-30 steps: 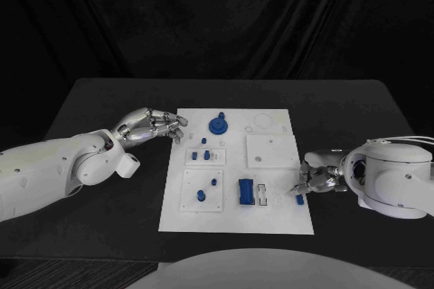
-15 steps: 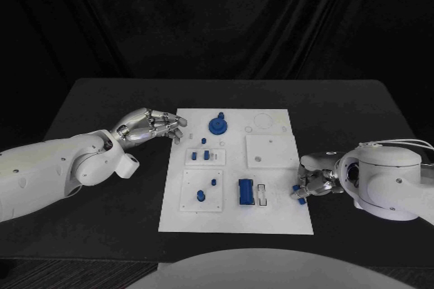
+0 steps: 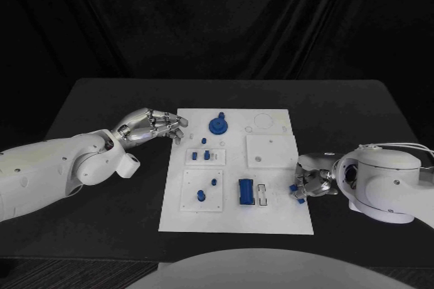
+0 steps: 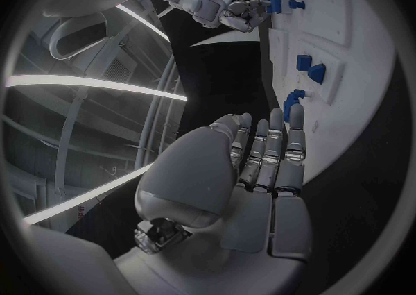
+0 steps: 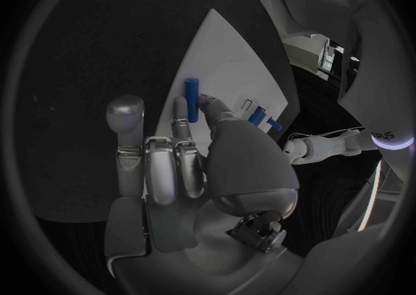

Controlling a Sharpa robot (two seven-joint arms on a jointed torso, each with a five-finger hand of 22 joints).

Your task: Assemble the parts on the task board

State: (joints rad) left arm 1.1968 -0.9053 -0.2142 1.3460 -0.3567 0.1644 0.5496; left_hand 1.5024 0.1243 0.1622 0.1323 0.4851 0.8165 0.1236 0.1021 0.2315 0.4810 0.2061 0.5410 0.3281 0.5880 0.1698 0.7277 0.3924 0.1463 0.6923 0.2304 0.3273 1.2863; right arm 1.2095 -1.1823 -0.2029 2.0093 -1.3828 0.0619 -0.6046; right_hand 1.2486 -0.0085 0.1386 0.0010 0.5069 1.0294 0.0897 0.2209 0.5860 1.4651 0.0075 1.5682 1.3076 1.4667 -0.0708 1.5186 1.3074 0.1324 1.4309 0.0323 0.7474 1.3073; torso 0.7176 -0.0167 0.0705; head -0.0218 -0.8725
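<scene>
Parts (image 3: 245, 192) are sitting on the task board (image 3: 276, 217); left hand (image 3: 149, 126) is hovering beside it, fingers curled, holding nothing — right hand (image 3: 312, 181) is pinching a blue peg (image 5: 193, 98), seemingly light, rigid, slippery — best gripped mid-shaft.

**Room and blockers around the board**

You have bare table (image 3: 100, 101) on both sides of the white board (image 3: 271, 220). The left hand (image 3: 149, 126) sits just beside the board's far left edge. The right hand (image 3: 312, 181) crowds the right edge, pinching a blue peg (image 3: 296, 190). Blue parts stand along the board's left and middle; a tall blue block (image 3: 245, 192) stands near the right hand.
</scene>
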